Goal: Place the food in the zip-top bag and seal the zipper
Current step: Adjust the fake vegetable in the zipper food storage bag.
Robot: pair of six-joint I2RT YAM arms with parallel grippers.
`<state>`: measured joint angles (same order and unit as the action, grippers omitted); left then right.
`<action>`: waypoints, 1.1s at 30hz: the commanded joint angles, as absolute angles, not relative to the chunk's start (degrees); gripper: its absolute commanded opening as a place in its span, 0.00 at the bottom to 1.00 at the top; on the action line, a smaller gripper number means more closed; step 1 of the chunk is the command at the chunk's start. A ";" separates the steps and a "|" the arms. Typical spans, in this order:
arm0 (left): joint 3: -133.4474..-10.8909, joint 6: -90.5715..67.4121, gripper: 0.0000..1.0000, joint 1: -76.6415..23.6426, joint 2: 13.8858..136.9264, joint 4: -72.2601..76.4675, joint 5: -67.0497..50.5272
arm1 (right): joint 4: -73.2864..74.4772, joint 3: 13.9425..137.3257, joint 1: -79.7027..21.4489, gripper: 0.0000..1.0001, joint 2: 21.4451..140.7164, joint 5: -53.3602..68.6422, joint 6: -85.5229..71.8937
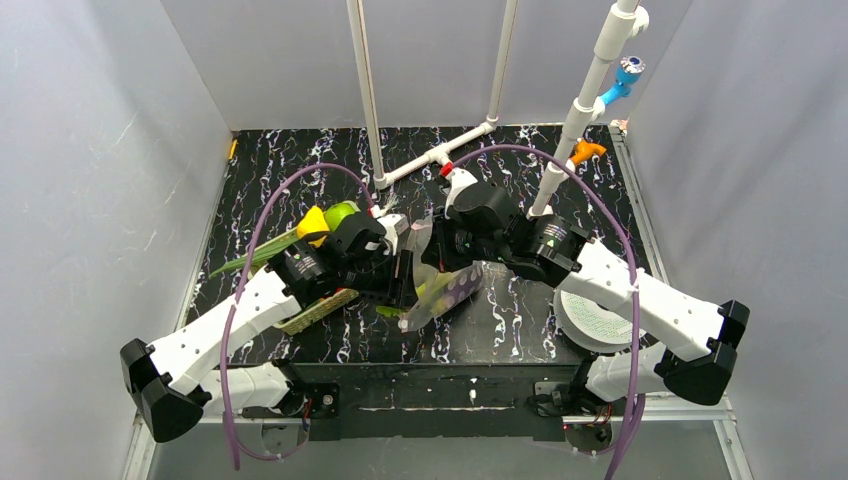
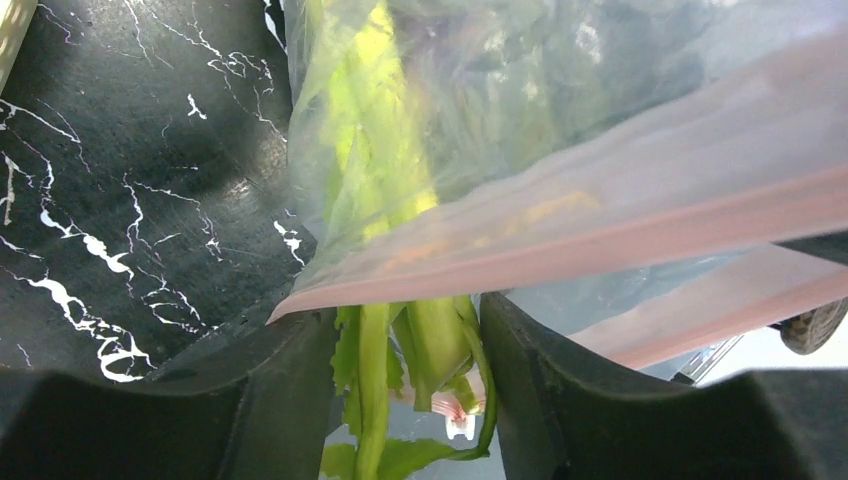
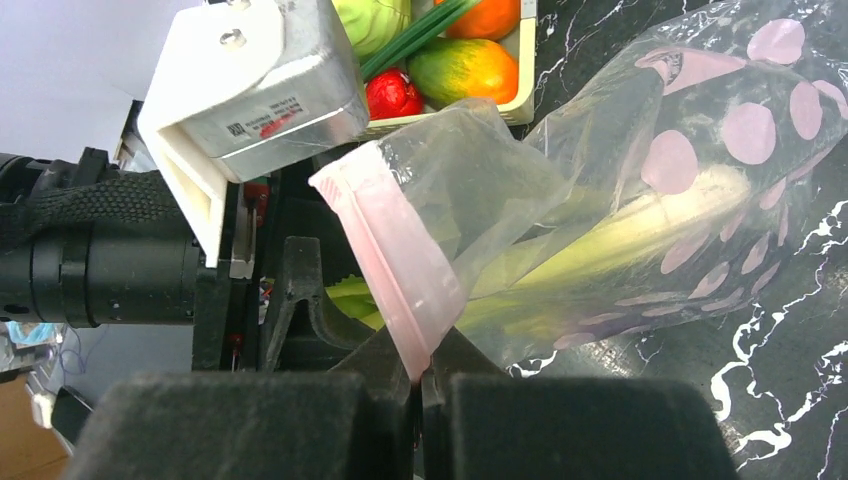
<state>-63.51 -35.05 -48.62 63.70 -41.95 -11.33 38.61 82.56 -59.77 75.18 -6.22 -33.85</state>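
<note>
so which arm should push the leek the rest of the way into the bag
Left: the leek lies between the fingers of the left gripper at the bag mouth, while the right gripper is shut on the zipper.

Only a small sticker [image 3: 262, 118] with red print, on the silver block [image 3: 300, 60], upper left of right wrist view; illegible.

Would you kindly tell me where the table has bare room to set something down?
Bare table lies far left, between the basket and the white pipe frame, and near front, between the zip-top bag and the white disc. Around the bag it is crowded.
</note>
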 commanded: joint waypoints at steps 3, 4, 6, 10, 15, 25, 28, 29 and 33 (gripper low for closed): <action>-62.82 -30.95 0.43 -48.97 63.26 -43.58 -11.86 | 34.13 82.18 -59.96 0.01 74.32 -8.43 -33.49; -62.94 -30.65 0.37 -48.98 63.19 -43.52 -11.82 | 34.13 82.23 -59.94 0.01 74.47 -8.36 -33.53; -63.39 -30.34 0.21 -48.96 63.03 -43.57 -10.93 | 34.04 81.89 -59.94 0.01 74.62 -8.28 -33.44; -64.97 -30.15 0.04 -49.00 61.50 -42.22 -7.76 | 33.32 80.60 -60.16 0.01 74.81 -7.40 -33.70; -64.59 -30.69 0.00 -48.97 56.34 -37.13 -4.92 | 31.40 79.05 -60.21 0.01 73.71 -6.22 -35.86; -61.65 -33.31 0.00 -48.97 46.63 -31.65 1.29 | 28.19 77.20 -60.23 0.01 72.27 -8.80 -43.10; -60.28 -33.39 0.00 -48.97 45.14 -29.95 2.95 | 27.29 76.32 -60.21 0.01 71.95 -8.92 -46.12; -59.73 -33.56 0.00 -48.96 44.71 -28.96 3.34 | 26.55 75.85 -60.21 0.01 71.86 -8.62 -47.27; -56.41 -33.79 0.00 -49.00 43.92 -22.38 3.34 | 23.02 73.98 -60.12 0.01 71.45 -6.10 -51.34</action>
